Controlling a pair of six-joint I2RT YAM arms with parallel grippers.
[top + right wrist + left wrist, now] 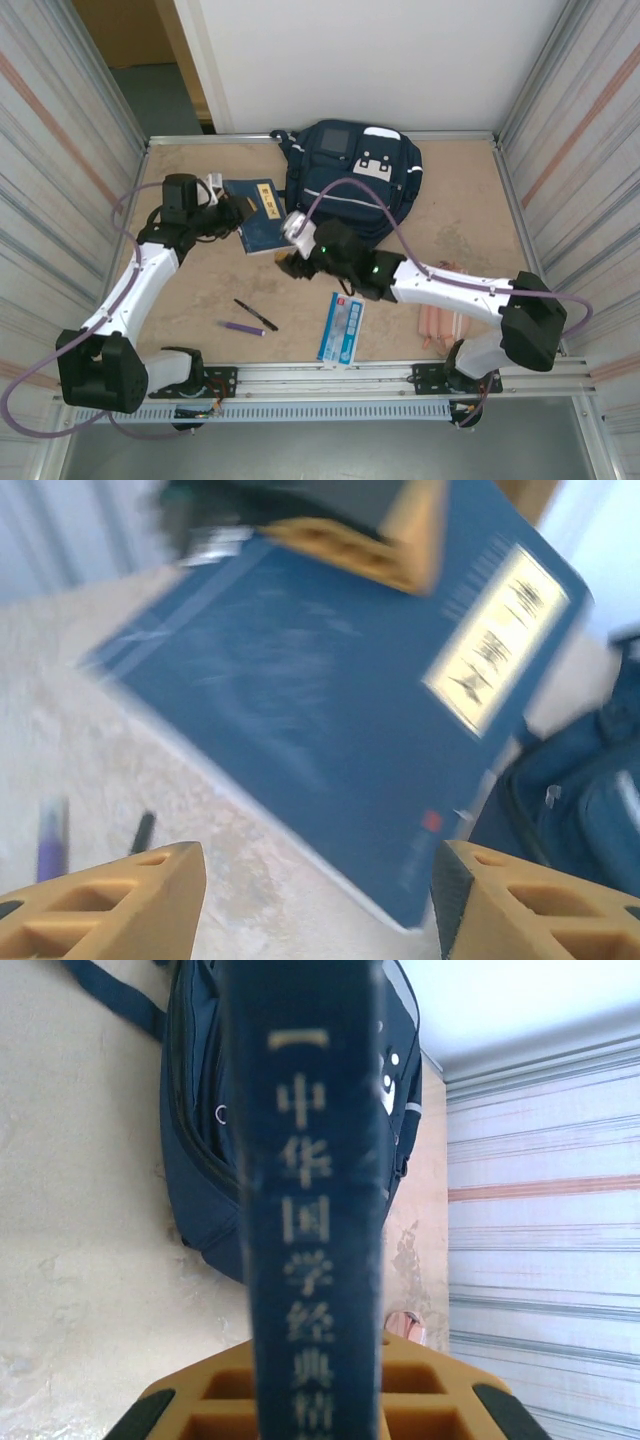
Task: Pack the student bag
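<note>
The student bag (350, 175), a navy backpack with white stripes, lies at the back middle of the table; it is also in the left wrist view (200, 1160) and at the right edge of the right wrist view (585, 800). A dark blue book (258, 215) with a cream title label sits just left of the bag. My left gripper (228, 212) is shut on the book's left side, and the spine (310, 1210) fills the gap between its fingers (320, 1415). My right gripper (290, 262) stands open (320, 900) at the book's near right corner (320, 680), holding nothing.
A black pen (255, 314) and a purple pen (243, 328) lie in front of the book. A blue-and-white packet (341, 327) lies near the front rail. A pink pencil case (440, 320) sits under the right arm. Corrugated walls close both sides.
</note>
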